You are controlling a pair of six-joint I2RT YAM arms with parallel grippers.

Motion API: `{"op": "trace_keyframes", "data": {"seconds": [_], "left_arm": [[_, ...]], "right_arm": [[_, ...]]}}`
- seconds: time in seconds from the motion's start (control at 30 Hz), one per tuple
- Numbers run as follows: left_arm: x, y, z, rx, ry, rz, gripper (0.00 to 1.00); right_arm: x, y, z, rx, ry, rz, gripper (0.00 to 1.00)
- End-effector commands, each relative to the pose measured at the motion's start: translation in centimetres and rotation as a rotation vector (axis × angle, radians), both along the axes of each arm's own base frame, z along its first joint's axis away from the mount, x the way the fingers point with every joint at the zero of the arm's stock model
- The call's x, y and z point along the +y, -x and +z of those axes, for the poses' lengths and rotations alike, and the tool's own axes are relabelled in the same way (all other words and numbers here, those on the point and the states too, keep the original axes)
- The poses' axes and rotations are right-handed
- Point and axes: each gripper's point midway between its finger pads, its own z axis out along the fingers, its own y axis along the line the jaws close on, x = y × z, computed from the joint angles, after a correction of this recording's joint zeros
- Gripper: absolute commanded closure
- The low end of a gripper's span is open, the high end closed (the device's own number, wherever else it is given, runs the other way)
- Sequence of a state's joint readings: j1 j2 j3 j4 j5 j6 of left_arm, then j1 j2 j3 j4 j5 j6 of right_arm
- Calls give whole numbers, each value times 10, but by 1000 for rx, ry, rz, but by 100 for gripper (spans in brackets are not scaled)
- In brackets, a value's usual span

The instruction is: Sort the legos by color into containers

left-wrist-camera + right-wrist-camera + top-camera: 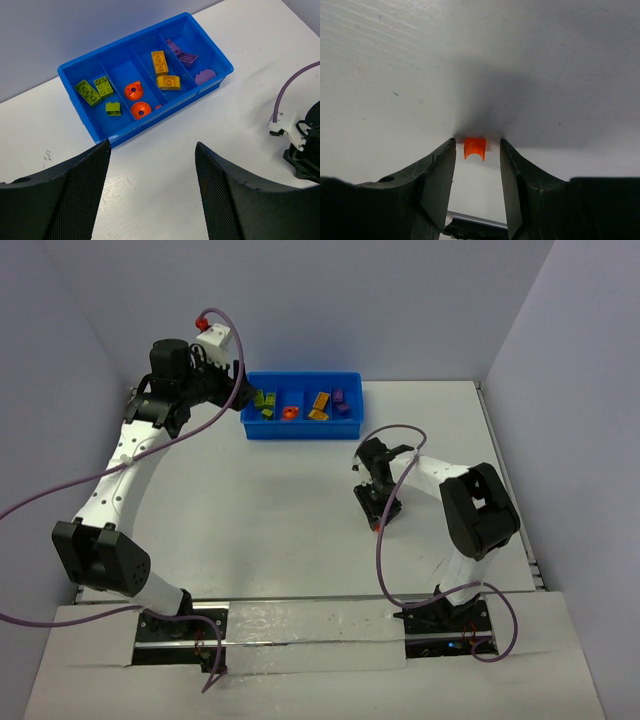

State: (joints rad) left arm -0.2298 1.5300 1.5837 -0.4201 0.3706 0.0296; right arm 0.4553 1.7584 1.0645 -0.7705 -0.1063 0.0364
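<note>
Blue plastic fills part of what my left claw (152,147) looks down on. That claw hangs above the bench (280,510) just off the left end of the bin (125,134), its jaws spread wide with nothing between them and bare bench beneath. The bin sits near the far edge of the bench, close to the back wall, with open surface in front of it. Going across its four compartments: the first holds the green bricks (95,90), the second the orange-red pieces (134,91), the third the yellow-orange bricks (160,62), the fourth the purple bricks (182,55). All lie below the rim, and none rests on a divider. Farther right and nearer to me, well apart from the bin, my right claw (477,142) is down at the bench. Its jaws are narrow and stand on either side of a single orange-red brick (474,149) that lies flat on the surface. A thin gap shows on each side of the brick, so I am not gripping it. Around that claw the bench is bare, and its right edge and the side wall are well off.
</note>
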Motion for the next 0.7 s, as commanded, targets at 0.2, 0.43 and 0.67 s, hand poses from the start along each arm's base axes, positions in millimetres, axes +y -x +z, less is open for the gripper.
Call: {"op": "trace_keyframes", "data": {"seconds": [0.2,0.43,0.67], "left_arm": [[0,-4,14,-54,12,4,25],[-1,-6,14,-50,17,4,25],[2,-4,13,-43,15,10,24]], "right_arm": [[9,11,-2,39,-51,-4,61],[10,10,0,32,-60,-1,76],[34,-22,40,-87,-165,43,100]]}}
